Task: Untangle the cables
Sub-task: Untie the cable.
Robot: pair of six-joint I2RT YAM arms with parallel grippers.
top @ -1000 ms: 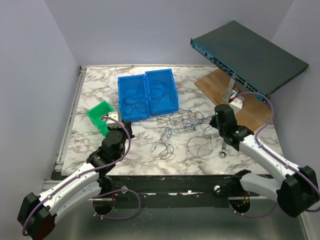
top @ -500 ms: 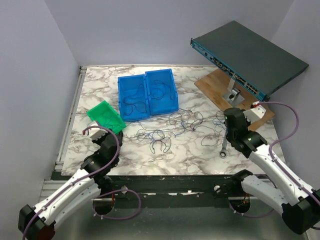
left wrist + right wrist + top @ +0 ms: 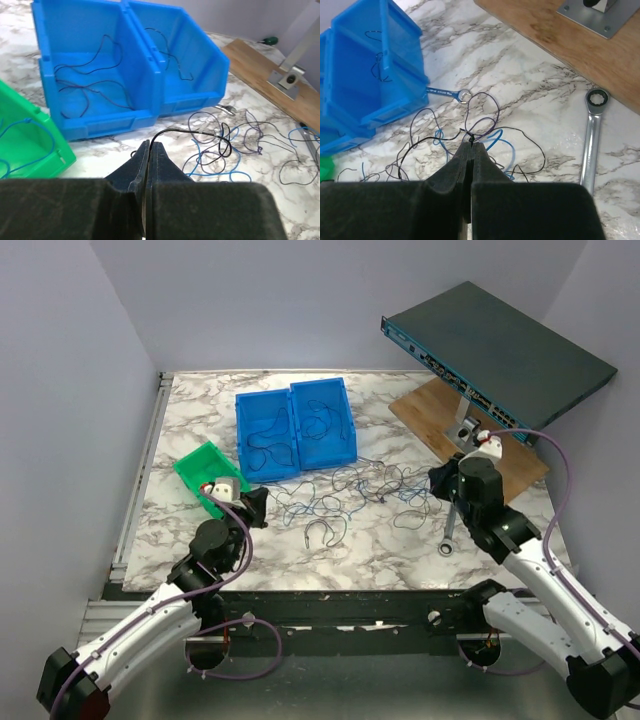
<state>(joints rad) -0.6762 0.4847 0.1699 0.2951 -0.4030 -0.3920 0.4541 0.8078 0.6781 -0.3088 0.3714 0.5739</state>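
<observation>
Thin blue and dark cables (image 3: 345,492) lie tangled in loops on the marble table (image 3: 390,552), in front of the blue bins. My left gripper (image 3: 258,508) sits at the tangle's left end. In the left wrist view it (image 3: 150,146) is shut on a dark cable (image 3: 200,132) that arcs right into the blue and dark loops (image 3: 235,150). My right gripper (image 3: 437,480) is at the tangle's right end. In the right wrist view it (image 3: 471,145) is shut on a dark cable (image 3: 427,142) at a small knot, above blue loops (image 3: 500,137).
Two joined blue bins (image 3: 295,425) hold loose cables; a green bin (image 3: 205,472) stands left with a blue cable inside. A silver ratchet wrench (image 3: 447,530) lies under the right arm. A small blue wrench (image 3: 445,92) lies by the bins. A wooden board (image 3: 490,445) and network switch (image 3: 500,350) fill the back right.
Half a second ago both grippers had drawn apart and the tangle was stretched. Now both have come back toward the middle and the cables lie slacker and more bunched.
</observation>
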